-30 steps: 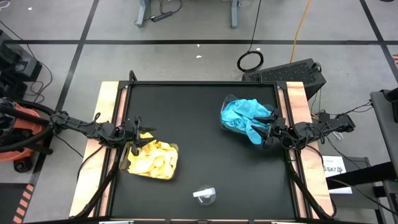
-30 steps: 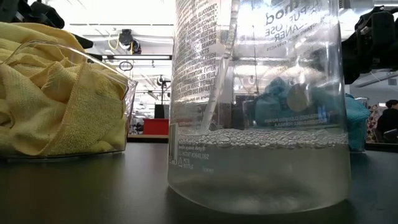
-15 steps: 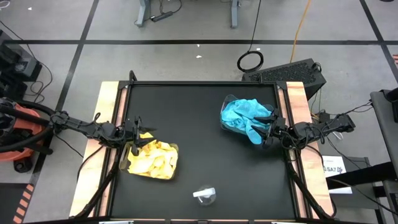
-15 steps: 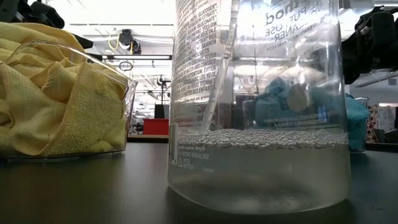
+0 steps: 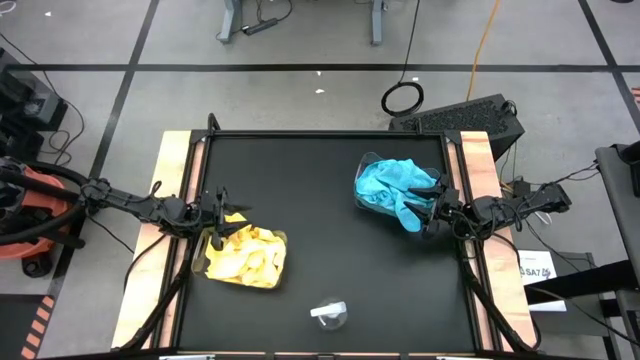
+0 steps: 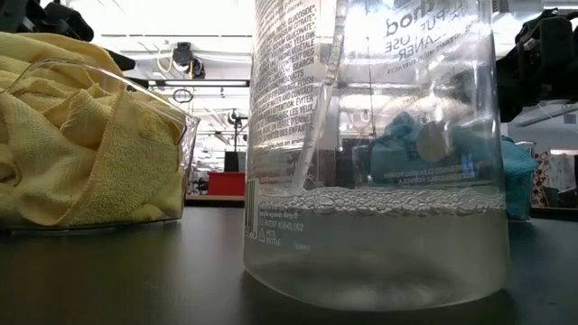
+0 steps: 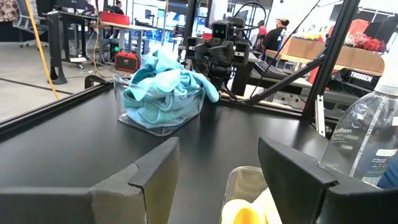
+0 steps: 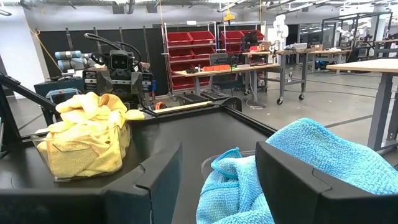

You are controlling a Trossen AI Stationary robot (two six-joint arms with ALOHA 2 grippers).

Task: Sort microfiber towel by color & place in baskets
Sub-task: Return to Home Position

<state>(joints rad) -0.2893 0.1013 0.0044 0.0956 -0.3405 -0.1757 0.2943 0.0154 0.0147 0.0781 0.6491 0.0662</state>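
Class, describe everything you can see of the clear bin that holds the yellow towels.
The bin is a see-through plastic rectangle with rounded corners and thin, glossy walls. It stands upright on the black table top, toward the left arm's side. It is packed with yellow towels, which heap up above its rim. The left gripper, open, hangs over one corner of it; whether it touches the rim cannot be told.

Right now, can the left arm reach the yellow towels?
Probably yes. The left gripper is open and sits right at the edge of the yellow towels, with nothing between them.
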